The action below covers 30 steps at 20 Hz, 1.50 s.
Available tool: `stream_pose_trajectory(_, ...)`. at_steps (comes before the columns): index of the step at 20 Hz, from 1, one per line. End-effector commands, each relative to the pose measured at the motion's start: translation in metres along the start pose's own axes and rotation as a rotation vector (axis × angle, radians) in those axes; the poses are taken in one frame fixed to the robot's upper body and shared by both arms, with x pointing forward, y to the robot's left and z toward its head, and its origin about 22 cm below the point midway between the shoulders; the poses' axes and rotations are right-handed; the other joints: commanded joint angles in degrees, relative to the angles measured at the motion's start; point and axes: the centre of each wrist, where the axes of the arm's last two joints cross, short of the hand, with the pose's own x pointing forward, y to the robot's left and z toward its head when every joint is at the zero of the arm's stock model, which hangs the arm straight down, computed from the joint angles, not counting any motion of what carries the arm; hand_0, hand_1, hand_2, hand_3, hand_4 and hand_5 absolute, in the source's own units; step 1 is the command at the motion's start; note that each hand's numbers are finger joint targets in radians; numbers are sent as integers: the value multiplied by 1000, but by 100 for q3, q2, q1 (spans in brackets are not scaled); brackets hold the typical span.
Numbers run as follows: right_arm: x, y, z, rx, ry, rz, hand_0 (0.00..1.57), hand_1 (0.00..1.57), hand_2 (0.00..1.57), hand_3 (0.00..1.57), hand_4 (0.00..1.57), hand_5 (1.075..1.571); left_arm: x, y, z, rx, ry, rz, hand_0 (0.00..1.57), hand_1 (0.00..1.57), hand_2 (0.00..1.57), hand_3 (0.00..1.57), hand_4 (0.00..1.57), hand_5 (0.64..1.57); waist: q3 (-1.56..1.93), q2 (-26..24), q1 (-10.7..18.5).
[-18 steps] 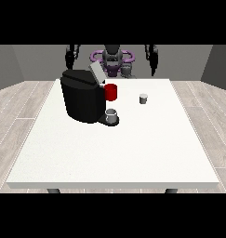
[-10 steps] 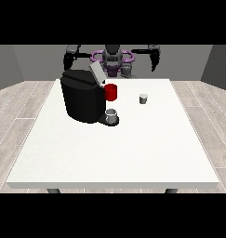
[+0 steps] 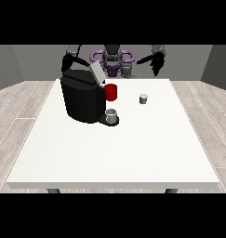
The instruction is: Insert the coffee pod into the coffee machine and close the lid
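Spanning pale wood flooring, the white table stands clear of the grey walls.

place: plain room | cues: white table, wood-plank floor, grey walls

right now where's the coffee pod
In the front view the coffee pod stands on the white table, right of centre near the far edge, apart from the red cup and the coffee machine.

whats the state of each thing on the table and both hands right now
coffee machine: upright, lid raised open
coffee pod: on the table, apart from the machine, not inserted
grey cup: standing on the machine's base
hand at the view's right: raised above the table's far edge, holding nothing
hand at the view's left: behind the machine, fingers unclear
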Motion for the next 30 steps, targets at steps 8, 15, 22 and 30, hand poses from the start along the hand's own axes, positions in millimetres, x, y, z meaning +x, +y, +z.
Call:
stream_pose_trajectory(8,33,47,-18,66,-90,-49,0,0,0,0,0,1571,9,68,-53,3,98,-244,0,0,0,0,0,1571,-2,923,-638)
stream_pose_trajectory(15,31,39,-44,79,-58,-63,0,0,0,0,0,1571,16,53,-80,-84,157,-310,0,0,0,0,0,1571,4,1151,-488)
stream_pose_trajectory(22,40,41,-50,85,-43,-50,0,0,0,0,0,1571,-18,57,-86,-54,205,-396,0,0,423,0,0,1571,0,1075,-469)
stream_pose_trajectory(30,4,64,-32,87,-19,-33,0,0,0,0,0,1571,-21,21,-97,-40,86,-550,1071,1071,1107,914,448,1571,0,1150,-421)
